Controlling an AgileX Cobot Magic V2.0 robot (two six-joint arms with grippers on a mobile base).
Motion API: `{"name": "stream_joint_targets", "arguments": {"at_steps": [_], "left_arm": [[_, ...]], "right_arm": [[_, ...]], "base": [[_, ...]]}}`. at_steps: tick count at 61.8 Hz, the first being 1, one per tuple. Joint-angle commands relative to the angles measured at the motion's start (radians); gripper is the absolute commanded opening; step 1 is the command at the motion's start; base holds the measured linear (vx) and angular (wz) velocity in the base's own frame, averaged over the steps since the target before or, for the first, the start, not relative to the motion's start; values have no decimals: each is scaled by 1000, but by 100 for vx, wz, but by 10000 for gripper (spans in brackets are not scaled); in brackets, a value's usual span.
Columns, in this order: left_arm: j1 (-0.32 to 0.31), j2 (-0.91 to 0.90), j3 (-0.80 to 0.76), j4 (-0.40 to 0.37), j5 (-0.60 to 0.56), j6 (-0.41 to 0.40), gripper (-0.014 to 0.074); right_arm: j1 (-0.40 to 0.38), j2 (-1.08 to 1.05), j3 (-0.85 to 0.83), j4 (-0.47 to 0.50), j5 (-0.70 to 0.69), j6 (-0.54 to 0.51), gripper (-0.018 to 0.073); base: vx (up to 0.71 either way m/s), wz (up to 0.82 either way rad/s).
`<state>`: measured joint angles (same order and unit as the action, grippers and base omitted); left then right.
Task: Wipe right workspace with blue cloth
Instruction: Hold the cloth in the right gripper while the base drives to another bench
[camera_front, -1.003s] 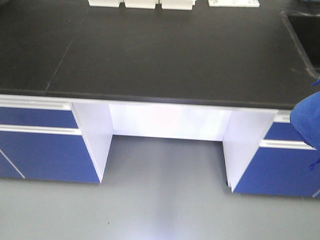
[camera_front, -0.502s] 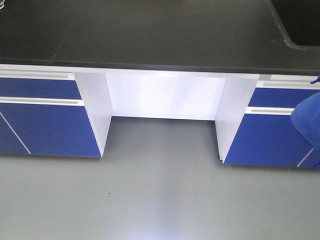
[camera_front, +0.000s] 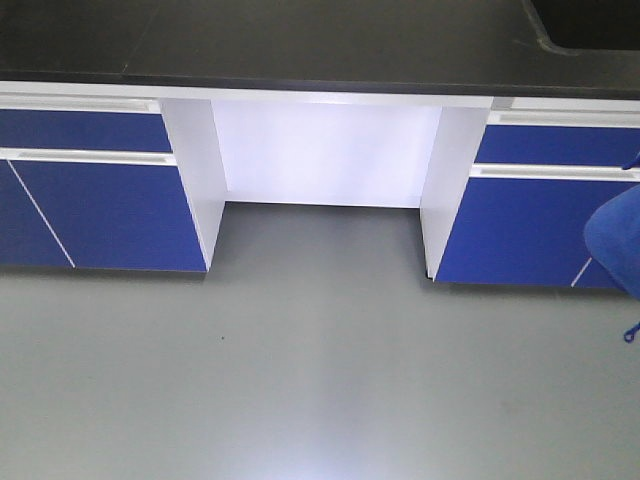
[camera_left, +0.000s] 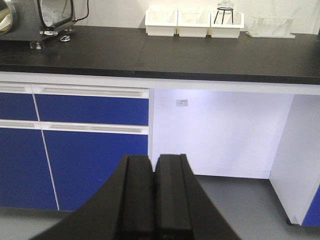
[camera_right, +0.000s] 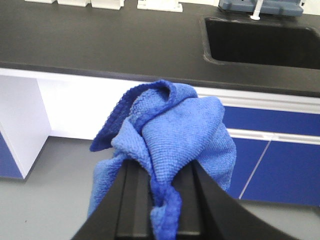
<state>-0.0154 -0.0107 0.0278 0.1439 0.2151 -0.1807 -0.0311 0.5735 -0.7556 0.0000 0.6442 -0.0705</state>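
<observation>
The right pincer (camera_right: 159, 174) is clamped on the bright-blue microfibre cloth (camera_right: 170, 125). Its two black fingers (camera_right: 131, 195) are closed against a bunched fold that rises above their tips in a crumpled peak. The darker stitched hem curls over the top and runs down between the fingers. The rest of the cloth hangs down the left side of the pincer. The cloth is held in the air on the near side of the matte-black bench (camera_right: 100, 40), above the level of its top and touching nothing else. In the front-facing view only a blue bulge of the cloth (camera_front: 615, 240) shows at the right edge, with a small loop dangling beneath it. The left pincer (camera_left: 154, 162) has its black fingers pressed together with nothing between them. It points at the bench front. Let into the bench at the right is a black rectangular sink (camera_right: 265, 42), with a grey-blue object behind it that is too cropped to name. Along the far edge of the bench stand white rectangular plastic trays (camera_left: 177, 22). A metal apparatus (camera_left: 30, 20) stands at the far left. Below the top are blue drawer fronts with white handle rails (camera_front: 100, 215) on either side of a white kneehole recess (camera_front: 325, 155). A smooth grey floor (camera_front: 320, 380) lies in front.
</observation>
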Motion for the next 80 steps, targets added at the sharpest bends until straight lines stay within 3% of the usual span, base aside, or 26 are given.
{"name": "stream_joint_targets", "arguments": {"at_steps": [1, 36, 80], "left_arm": [[5, -17, 30, 1, -82, -8, -6], [5, -17, 30, 1, -82, -8, -6], [5, -17, 30, 1, -82, -8, -6]], "right_arm": [[3, 4, -31, 0, -79, -7, -8], [3, 4, -31, 0, -76, -7, -8], [3, 4, -31, 0, -76, -7, -8]], "base": [[-28, -3], [-23, -11], [-8, -53]]}}
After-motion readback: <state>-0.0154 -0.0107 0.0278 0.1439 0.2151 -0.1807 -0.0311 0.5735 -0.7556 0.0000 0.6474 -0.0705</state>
